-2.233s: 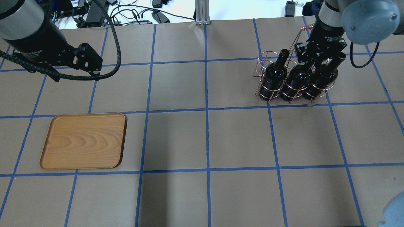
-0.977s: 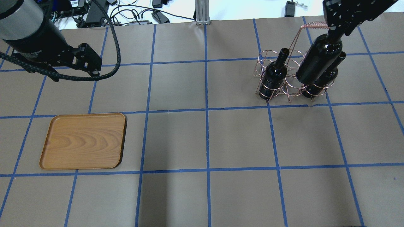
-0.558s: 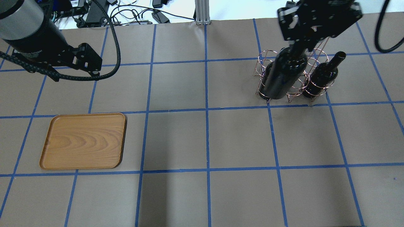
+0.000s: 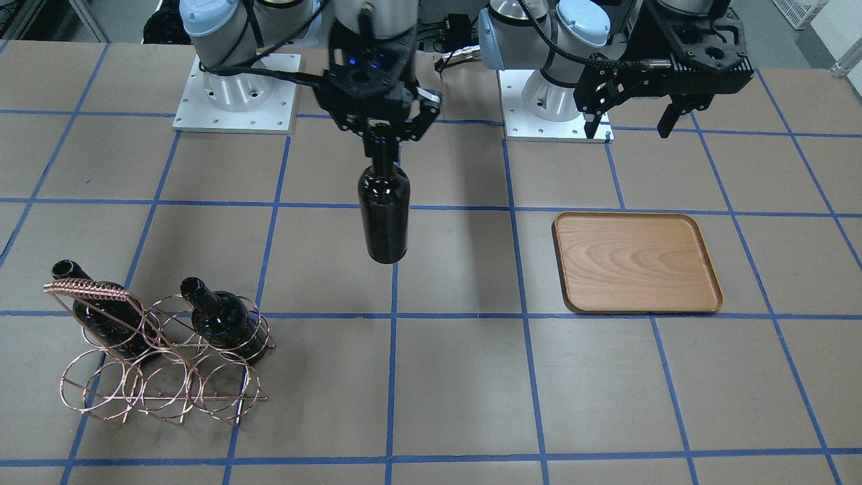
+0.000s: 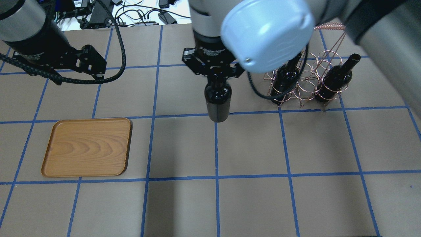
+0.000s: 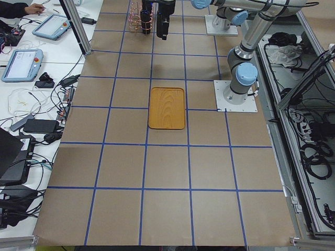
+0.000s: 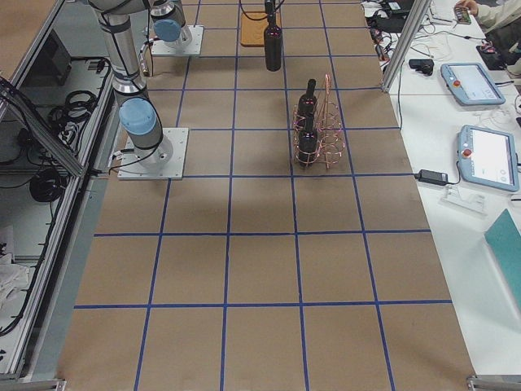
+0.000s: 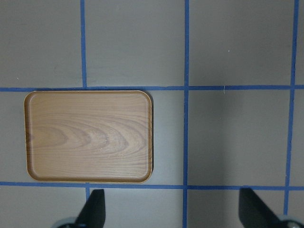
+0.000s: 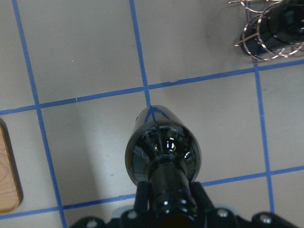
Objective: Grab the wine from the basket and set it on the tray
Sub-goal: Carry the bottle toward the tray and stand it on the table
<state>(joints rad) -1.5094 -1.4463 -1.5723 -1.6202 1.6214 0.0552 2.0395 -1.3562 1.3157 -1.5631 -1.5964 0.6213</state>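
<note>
My right gripper (image 4: pixel 382 138) is shut on the neck of a dark wine bottle (image 4: pixel 384 215) and holds it upright in the air over the middle of the table, between the basket and the tray. The bottle also shows from above in the right wrist view (image 9: pixel 161 152). The copper wire basket (image 4: pixel 161 377) stands to the right with two more bottles in it (image 5: pixel 286 77) (image 5: pixel 334 79); its middle ring is empty. The wooden tray (image 5: pixel 87 148) lies bare on the left. My left gripper (image 4: pixel 626 128) is open and empty, above the table beside the tray (image 8: pixel 88 135).
Blue tape lines grid the brown table cover. The arm bases (image 4: pixel 236 101) stand at the robot's edge of the table. Cables and devices (image 5: pixel 131 13) lie beyond the far edge. Tablets lie on side benches (image 7: pixel 480 81).
My right gripper has lifted the middle bottle out of the basket and carried it left to the table's middle. The left arm has not moved.
</note>
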